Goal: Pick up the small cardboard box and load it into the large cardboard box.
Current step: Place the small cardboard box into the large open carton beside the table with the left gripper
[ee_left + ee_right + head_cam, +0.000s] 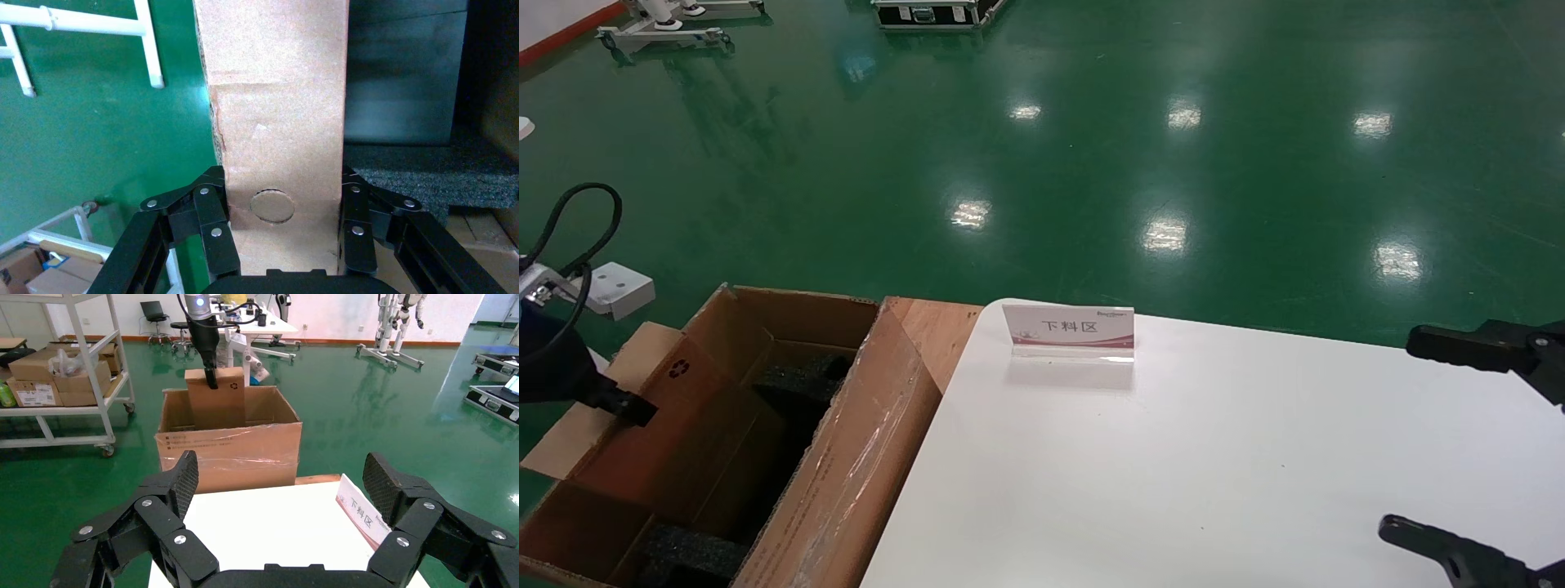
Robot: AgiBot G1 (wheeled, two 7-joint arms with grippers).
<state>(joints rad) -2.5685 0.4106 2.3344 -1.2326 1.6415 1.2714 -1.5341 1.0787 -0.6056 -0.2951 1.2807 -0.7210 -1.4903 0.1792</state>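
Note:
My left gripper (625,406) is shut on the small cardboard box (682,384), gripping its narrow tan top edge. The box stands upright with its lower part inside the large cardboard box (846,474) and its top above the rim. Its recycling symbol faces the carton's inside. In the left wrist view the gripper (281,177) clamps the small box (275,110) on both sides, above black foam (416,177). The right wrist view shows the small box (214,404) standing in the large box (226,456). My right gripper (1434,441) is open and empty over the table's right side; it also shows in its own view (281,471).
A white table (1173,457) carries an upright sign (1068,331) near its far edge. A wooden board (932,327) lies between table and carton. The carton stands at the table's left, tape on its outer side. A shelving cart (61,373) stands beyond on the green floor.

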